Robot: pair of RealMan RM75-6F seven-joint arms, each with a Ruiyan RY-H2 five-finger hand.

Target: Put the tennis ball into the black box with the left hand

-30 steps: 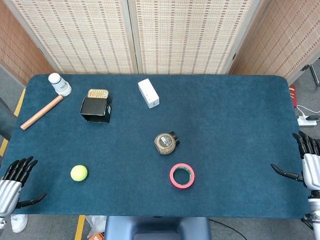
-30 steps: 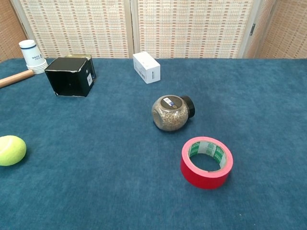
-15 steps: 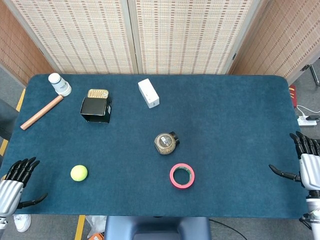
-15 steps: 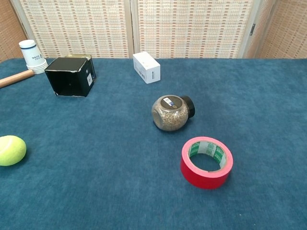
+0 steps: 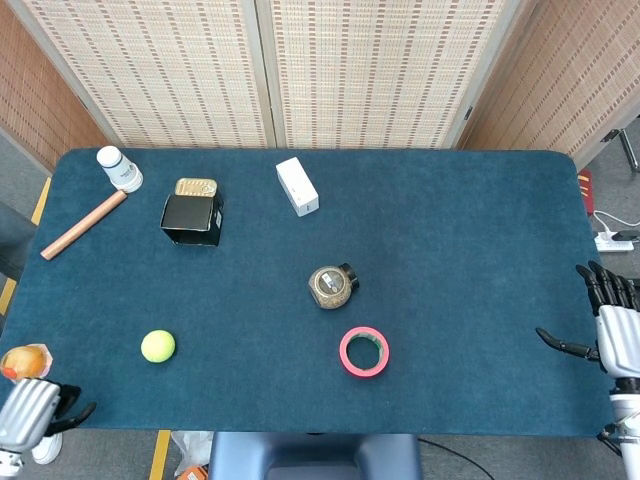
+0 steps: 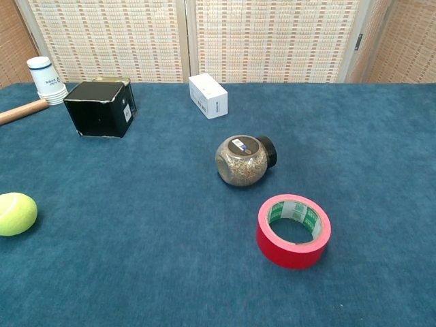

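- A counter (image 5: pixel 470 230) covered with dark blue felt fills most of both views.
- Behind it stand woven panels (image 5: pixel 370 70) in a light beige pattern, with pale frames.
- Brown woven walls (image 5: pixel 560 80) stand at both sides.
- The floor (image 5: pixel 20 165) is grey, with a yellow line (image 5: pixel 42 205).
- Light is even and soft.

We only get the robot's hands in the head view, and both look the same build: the left hand (image 5: pixel 30 410) has a silver-grey metal palm shell with black fingers, and the right hand (image 5: pixel 610 325) has that same pale silver back with slim black fingers.
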